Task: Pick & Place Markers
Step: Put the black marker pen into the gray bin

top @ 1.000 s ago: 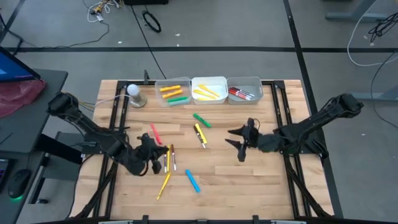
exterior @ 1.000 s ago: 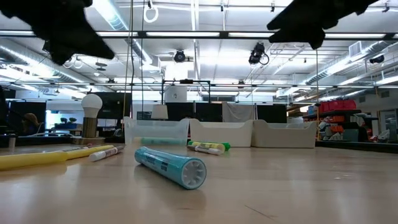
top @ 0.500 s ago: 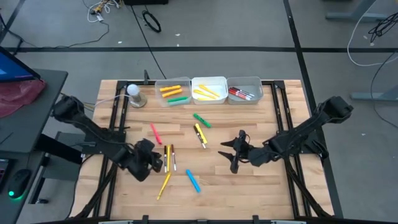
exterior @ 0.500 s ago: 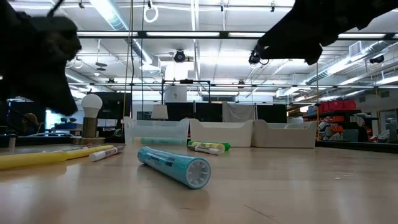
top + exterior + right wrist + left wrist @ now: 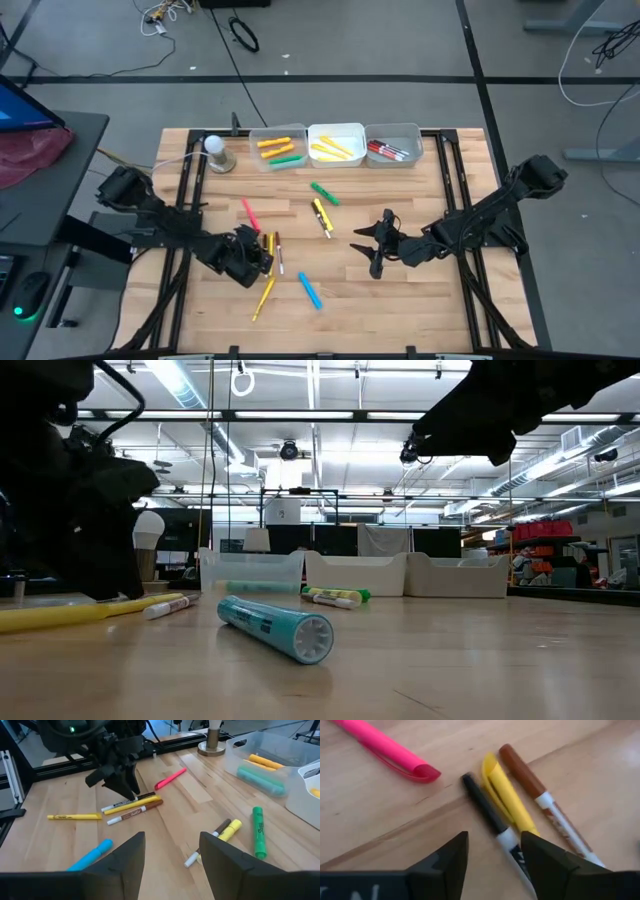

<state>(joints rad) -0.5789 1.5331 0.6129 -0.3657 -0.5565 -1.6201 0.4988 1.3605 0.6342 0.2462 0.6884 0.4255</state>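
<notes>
Left gripper (image 5: 492, 855) spread over 3 slim cylindrical markers (image 5: 507, 802) – black, yellow, brown. Right gripper (image 5: 368, 246) spread, empty – 3 rectangular plastic bins (image 5: 336, 131).

black marker (image 5: 492, 820) partly behind claw

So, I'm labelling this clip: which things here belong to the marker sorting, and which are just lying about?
Part of the job:
- loose markers on the table
- blue marker
- pink marker
- green marker
- three bins holding sorted markers
- left pincer, open over the markers
- right pincer, open, waiting

Just lying about:
- light bulb on its stand
</notes>
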